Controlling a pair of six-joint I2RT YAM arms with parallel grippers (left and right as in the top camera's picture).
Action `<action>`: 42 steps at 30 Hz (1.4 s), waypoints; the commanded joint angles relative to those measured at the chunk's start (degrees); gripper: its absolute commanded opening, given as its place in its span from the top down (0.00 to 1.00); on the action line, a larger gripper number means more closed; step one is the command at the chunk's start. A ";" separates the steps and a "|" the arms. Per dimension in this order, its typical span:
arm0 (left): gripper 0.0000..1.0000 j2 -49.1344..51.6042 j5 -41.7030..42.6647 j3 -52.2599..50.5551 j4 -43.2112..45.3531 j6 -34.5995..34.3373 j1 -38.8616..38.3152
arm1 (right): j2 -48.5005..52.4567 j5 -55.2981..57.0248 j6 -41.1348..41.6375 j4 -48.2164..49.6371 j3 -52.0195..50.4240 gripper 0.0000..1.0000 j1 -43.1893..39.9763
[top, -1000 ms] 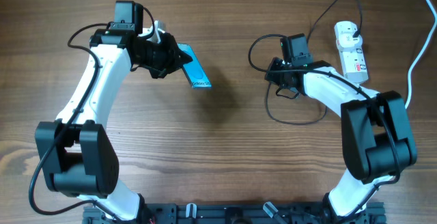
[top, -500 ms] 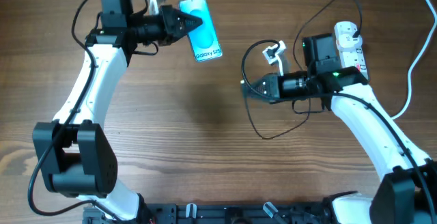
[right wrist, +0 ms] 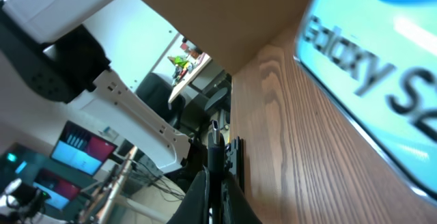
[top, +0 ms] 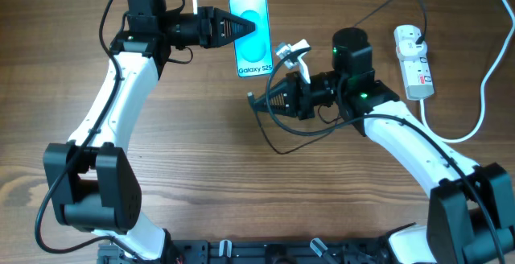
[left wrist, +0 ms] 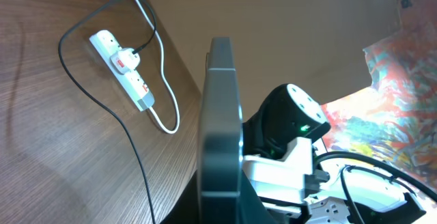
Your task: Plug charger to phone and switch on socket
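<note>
My left gripper (top: pixel 241 29) is shut on the phone (top: pixel 250 35) and holds it up at the back centre, cyan "Galaxy S25" screen facing the overhead camera. In the left wrist view the phone (left wrist: pixel 220 121) shows edge-on between the fingers. My right gripper (top: pixel 259 99) is shut on the charger (top: pixel 252 97), a small dark plug on a thin black cable, just below and right of the phone's lower end. In the right wrist view the plug (right wrist: pixel 214 157) sits between the fingers, with the phone screen (right wrist: pixel 382 74) close at the upper right. The white socket (top: pixel 413 62) lies at the back right.
A thin black cable (top: pixel 385 13) loops from the socket across the table to my right gripper. A thick white lead (top: pixel 485 79) runs along the far right edge. The wooden table (top: pixel 201 167) fills the view.
My left gripper carried the phone right and back, turning its screen up. My right gripper swung left from near the socket with the charger plug and now sits near the phone's lower end.
</note>
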 commanded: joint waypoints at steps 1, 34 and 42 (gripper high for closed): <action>0.96 -1.07 2.03 0.96 0.20 0.44 0.09 | 1.60 2.40 2.82 0.33 0.46 0.95 0.13; 0.96 -1.09 4.94 0.98 0.68 -0.61 3.39 | 1.64 10.93 20.33 10.21 -1.70 0.96 0.20; 0.96 -1.09 4.72 0.96 0.68 -0.59 3.39 | 1.64 10.23 20.35 10.23 -1.70 0.96 0.20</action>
